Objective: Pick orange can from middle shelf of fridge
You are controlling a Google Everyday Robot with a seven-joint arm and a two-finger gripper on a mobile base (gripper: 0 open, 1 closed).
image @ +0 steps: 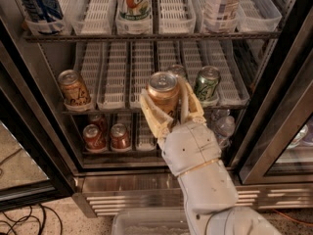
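- Can handling: the orange can (pixel 163 93) is thin-walled metal. It looks stiff enough for a firm pinch but would likely dent under a hard squeeze. Its smooth sides may be damp from the cold, so probably slippery. If full, its weight would be modest for this arm.
- Best hold: across the round body at mid-height, with pads on opposite sides, clear of the rim and pull tab. The hold seen here is roughly that.
- End effector (pixel 166 104): it is closed round the can, with one cream finger on the left side and one on the right, parted only by the can's width. It appears to touch nothing else.
- Where the can is: upright between the fingers, silver top toward the camera, at the front rail of the middle shelf (pixel 107 110). The fingers hide its base, so it cannot be told whether it has cleared the tray, though it looks to sit forward of it.
- Neighbours: a second orange can (pixel 73 88) stands well to the left on the same shelf. One green can (pixel 208 84) is just to the right, and another is directly behind, mostly hidden. Two red cans (pixel 93 137) sit below and to the left.
- Fridge (pixel 122 190): the door frame (pixel 274 87) lies to the right, so a straight pull outward seems safest.
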